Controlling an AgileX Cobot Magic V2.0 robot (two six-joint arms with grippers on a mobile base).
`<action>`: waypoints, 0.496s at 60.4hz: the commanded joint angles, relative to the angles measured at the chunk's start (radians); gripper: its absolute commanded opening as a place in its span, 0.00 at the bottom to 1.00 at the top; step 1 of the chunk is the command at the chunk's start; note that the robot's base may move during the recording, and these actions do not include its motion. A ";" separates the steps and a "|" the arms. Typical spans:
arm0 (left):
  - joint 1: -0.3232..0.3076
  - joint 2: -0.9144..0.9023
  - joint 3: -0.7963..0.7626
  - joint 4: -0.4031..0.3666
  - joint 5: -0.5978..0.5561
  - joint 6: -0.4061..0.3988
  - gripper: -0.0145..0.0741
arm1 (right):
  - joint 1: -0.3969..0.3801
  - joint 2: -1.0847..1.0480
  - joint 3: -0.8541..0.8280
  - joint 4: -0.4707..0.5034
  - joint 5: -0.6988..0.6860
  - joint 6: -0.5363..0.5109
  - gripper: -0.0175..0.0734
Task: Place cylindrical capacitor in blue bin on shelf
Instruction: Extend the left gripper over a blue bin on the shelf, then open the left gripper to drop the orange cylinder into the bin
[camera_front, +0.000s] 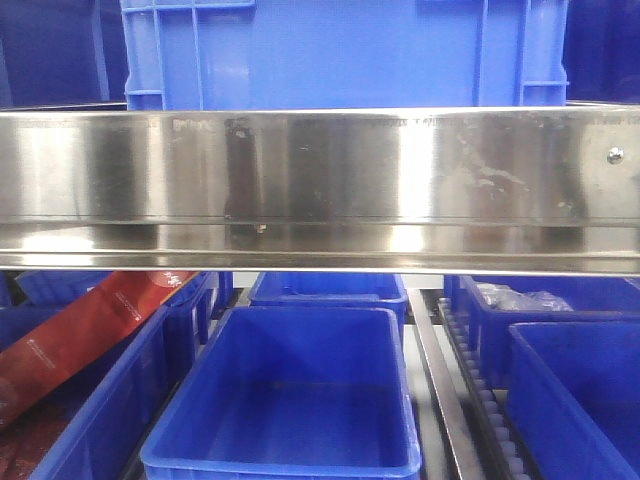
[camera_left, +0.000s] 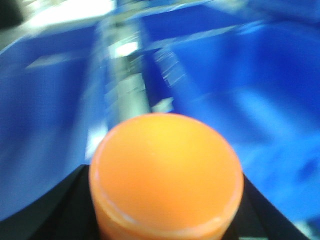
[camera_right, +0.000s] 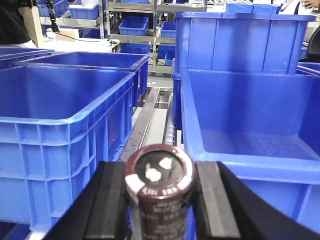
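Note:
The cylindrical capacitor, dark with a pale stripe and two light terminals on its end, sits between the black fingers of my right gripper, which is shut on it. It is over the gap between two blue bins. The shelf's shiny steel rail crosses the front view, with a blue bin below it. My left gripper is shut on a blurred orange round-topped cylinder above blue bins. Neither gripper shows in the front view.
A large blue crate stands on the tier above the rail. A red packet lies in the lower left bins and a clear plastic bag in a right one. Roller tracks run between the bins.

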 joint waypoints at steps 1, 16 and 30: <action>-0.066 0.113 -0.136 -0.005 -0.003 0.009 0.04 | 0.001 -0.003 -0.003 0.006 -0.034 0.001 0.01; -0.161 0.460 -0.447 -0.013 0.037 0.009 0.04 | 0.001 -0.003 -0.003 0.013 -0.034 0.001 0.01; -0.171 0.661 -0.541 -0.081 -0.026 0.009 0.04 | 0.001 -0.003 -0.003 0.017 -0.034 0.001 0.01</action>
